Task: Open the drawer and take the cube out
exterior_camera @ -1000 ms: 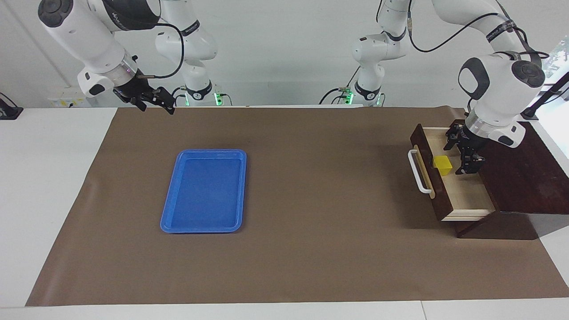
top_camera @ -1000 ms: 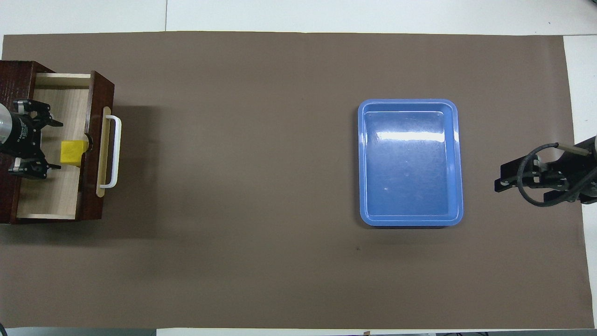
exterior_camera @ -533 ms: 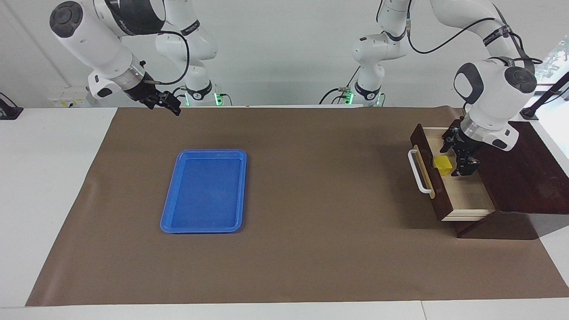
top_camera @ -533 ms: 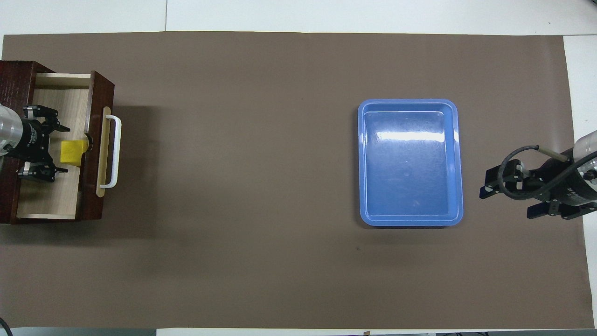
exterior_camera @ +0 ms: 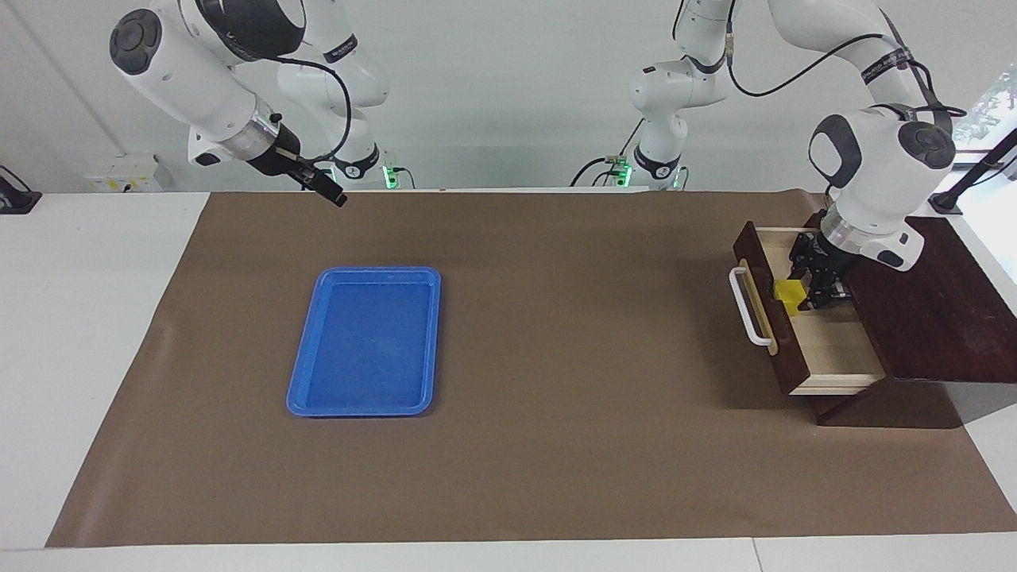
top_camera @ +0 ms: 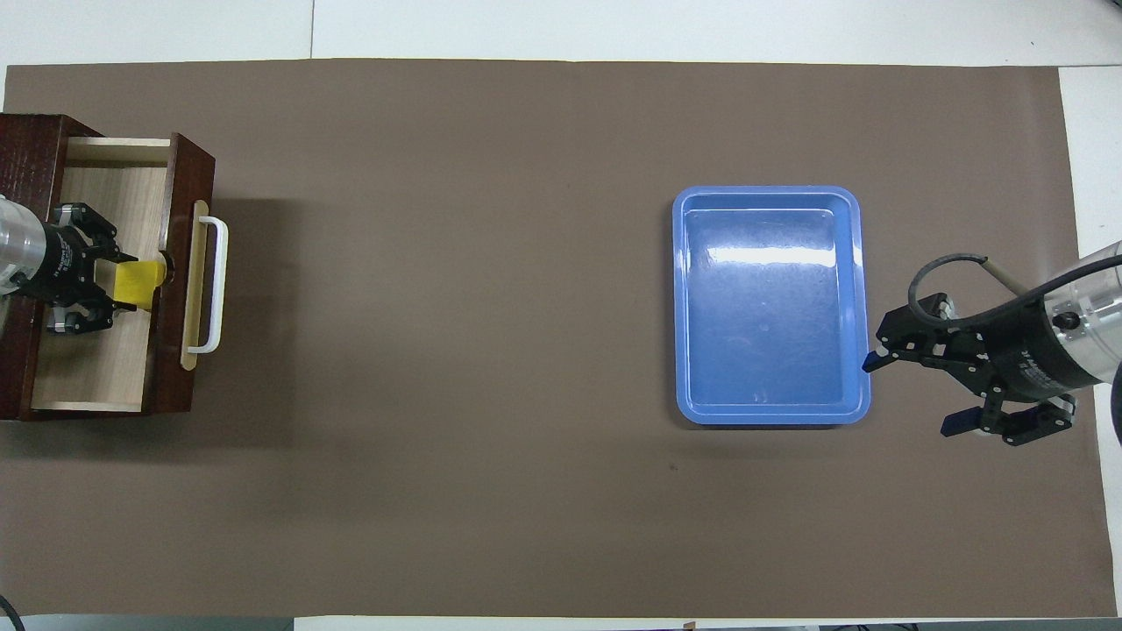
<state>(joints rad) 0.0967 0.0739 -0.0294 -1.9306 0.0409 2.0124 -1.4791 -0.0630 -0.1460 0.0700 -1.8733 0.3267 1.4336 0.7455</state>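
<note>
We log 1 cube in the open drawer, left tool fingers closed on it; right tool apart, raised beside the tray.

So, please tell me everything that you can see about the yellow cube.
The cube is small, bright yellow and plain, with flat faces; it looks like plastic or foam. It sits upright on the pale wood floor of the open drawer, close against the inside of the dark front panel, about midway along it. The left gripper is down in the drawer with its jaws on either side of the cube. They already press it.
</note>
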